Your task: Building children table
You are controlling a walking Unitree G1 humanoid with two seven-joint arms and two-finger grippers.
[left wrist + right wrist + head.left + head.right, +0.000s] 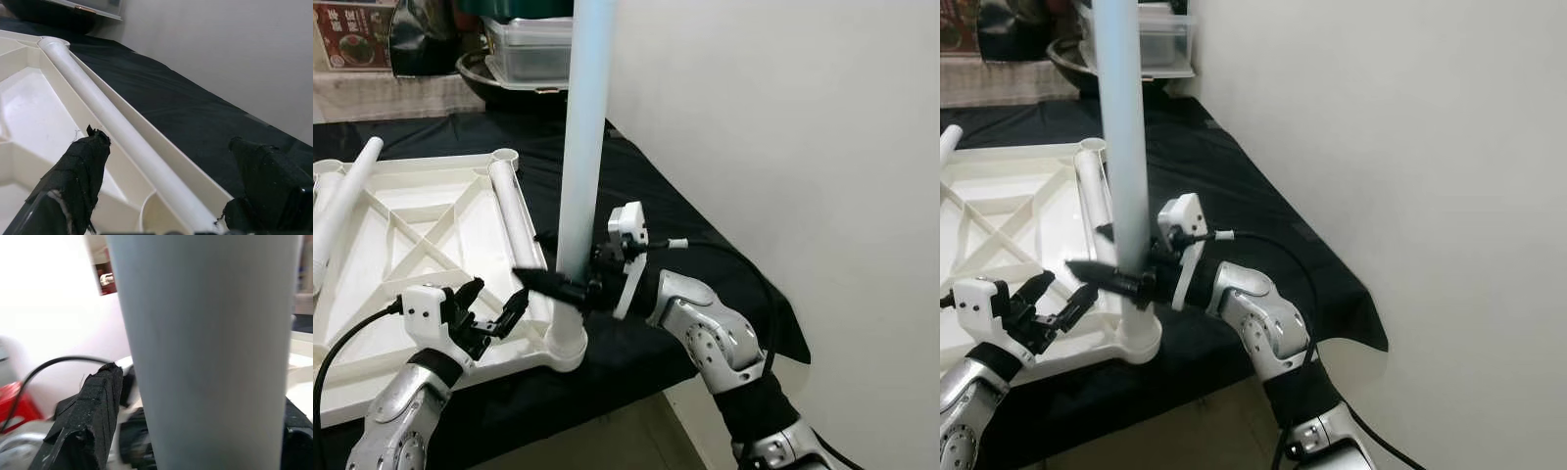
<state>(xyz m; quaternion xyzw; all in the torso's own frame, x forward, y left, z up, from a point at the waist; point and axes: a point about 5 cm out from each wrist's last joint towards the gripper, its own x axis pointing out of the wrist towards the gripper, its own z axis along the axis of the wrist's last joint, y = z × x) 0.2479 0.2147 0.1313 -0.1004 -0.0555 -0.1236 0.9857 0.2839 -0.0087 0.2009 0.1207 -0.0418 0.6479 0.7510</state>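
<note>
The table top (421,220) lies upside down on the black cloth (636,196), with one pale blue leg (582,147) standing upright in its near corner socket (566,343). The right claw (558,284) is open around that leg low down, just above the socket. The left claw (494,313) hangs released over the near edge, beside a loose white leg (514,220) lying along the rim. The socket sits close to the cloth's edge, so a sideways push on the tall leg could, I judge, tilt it out of its seat or drag the top off the edge. Drawing the claw away before the leg is fully seated might topple it toward the wall (783,117)
</note>
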